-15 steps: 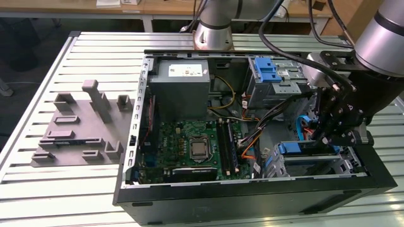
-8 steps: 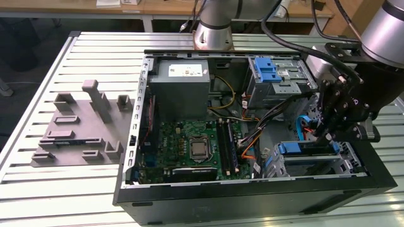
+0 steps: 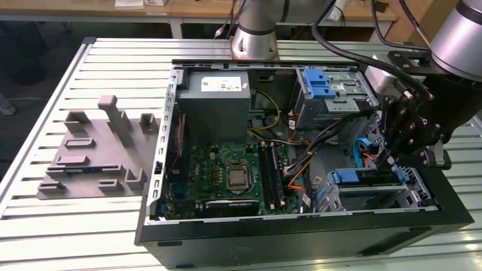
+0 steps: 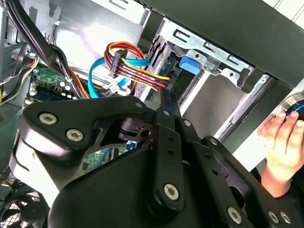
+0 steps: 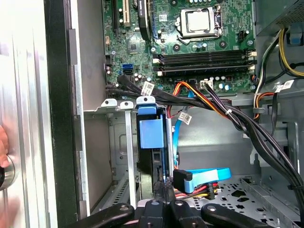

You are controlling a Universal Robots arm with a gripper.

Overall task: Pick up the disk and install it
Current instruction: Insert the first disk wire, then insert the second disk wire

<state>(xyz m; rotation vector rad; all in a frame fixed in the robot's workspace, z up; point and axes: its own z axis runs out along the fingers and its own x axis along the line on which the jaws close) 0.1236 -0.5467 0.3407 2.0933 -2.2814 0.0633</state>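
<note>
**Seating disk in lower bay, gripper right on top of it**

Watching from remote: gripper (image 3: 403,155) hangs over the drive cage (image 3: 376,192) at the case's (image 3: 301,237) corner on the exterior view's right. Disk (image 5: 151,142) stands on edge inside that cage, blue carrier tab facing up toward the wrist; in the second wrist view the blue tab (image 4: 190,64) peeks past the fingertips.

Key relation: disk lies straight ahead of the fingers, along their reach, w/ its long axis running down into the bay, parallel to the cage walls. Fingertips (image 5: 161,206) look drawn close together at the disk's near edge, touching or nearly so. Whether they actually pinch it I can't tell; linkage blocks the contact.

Disk looks mostly slid in, so my read is install is well along, not confirmed seated.

Cables (image 5: 213,102) run just beside the cage, blue SATA lead (image 5: 204,176) lies near the disk. Someone's hand (image 4: 282,142) rests on a round object beside the case.
</note>
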